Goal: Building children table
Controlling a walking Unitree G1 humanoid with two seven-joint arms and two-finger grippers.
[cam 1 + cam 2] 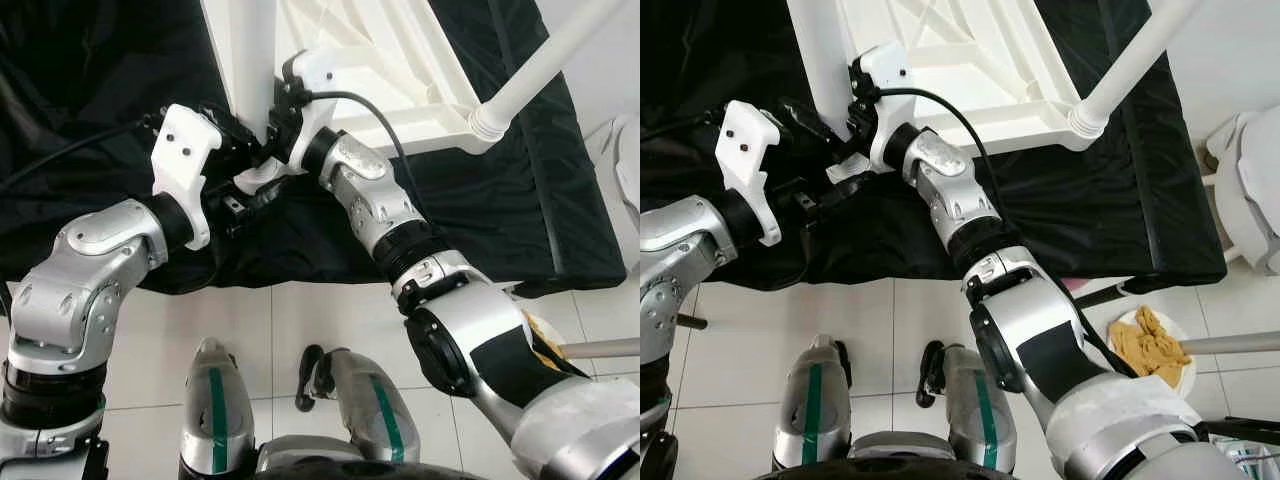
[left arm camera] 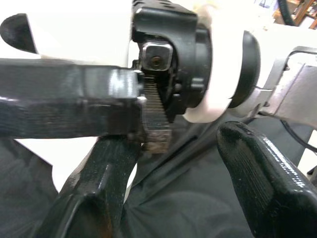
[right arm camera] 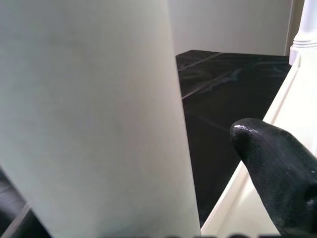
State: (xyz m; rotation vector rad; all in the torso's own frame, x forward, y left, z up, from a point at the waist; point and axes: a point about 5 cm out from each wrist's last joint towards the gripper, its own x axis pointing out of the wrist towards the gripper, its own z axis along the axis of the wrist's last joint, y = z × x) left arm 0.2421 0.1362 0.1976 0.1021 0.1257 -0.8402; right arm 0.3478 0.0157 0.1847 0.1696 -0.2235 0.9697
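Observation:
A white children's table [image 1: 400, 70] lies upside down on a black cloth [image 1: 520, 200]. One white leg [image 1: 240, 50] rises toward me at the near left corner, and another leg [image 1: 545, 65] slants up at the right. My right gripper [image 1: 283, 98] is at the base of the near left leg. In the right wrist view that leg [image 3: 94, 114] stands close beside one black finger [image 3: 277, 168], with a strip of cloth showing between them. My left gripper [image 1: 243, 165] hovers just left of the right wrist, open over the cloth, with its fingers [image 2: 94, 198] apart and holding nothing.
The black cloth ends at a front edge above white floor tiles [image 1: 300, 320]. A plate of tan scraps [image 1: 1150, 345] sits on the floor at the right, next to a metal rod [image 1: 1230, 343]. A black cable [image 1: 60, 155] trails left across the cloth. My own legs [image 1: 215, 410] stand below.

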